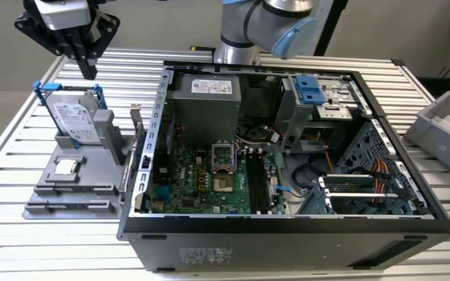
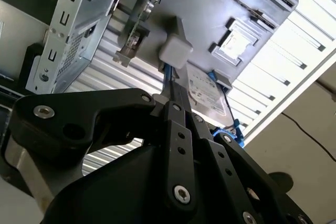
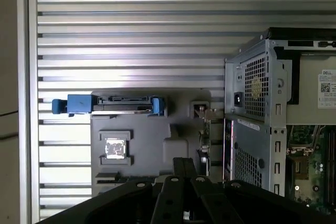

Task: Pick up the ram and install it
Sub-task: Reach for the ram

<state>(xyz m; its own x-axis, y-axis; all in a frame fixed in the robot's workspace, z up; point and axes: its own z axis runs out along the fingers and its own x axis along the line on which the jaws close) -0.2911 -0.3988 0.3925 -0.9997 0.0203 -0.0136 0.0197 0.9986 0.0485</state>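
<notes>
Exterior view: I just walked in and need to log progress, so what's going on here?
A single robot arm is working beside an open computer case. Its gripper hangs shut and empty above the hard drive, which stands in the grey fixture. The ram sits in the long slots at the fixture's front, untouched. The black memory slots on the motherboard look empty, so nothing is installed yet.

The ram (image 1: 137,133), a thin stick, lies lengthwise in the long slots at the front of the grey holder (image 1: 75,188).
</notes>
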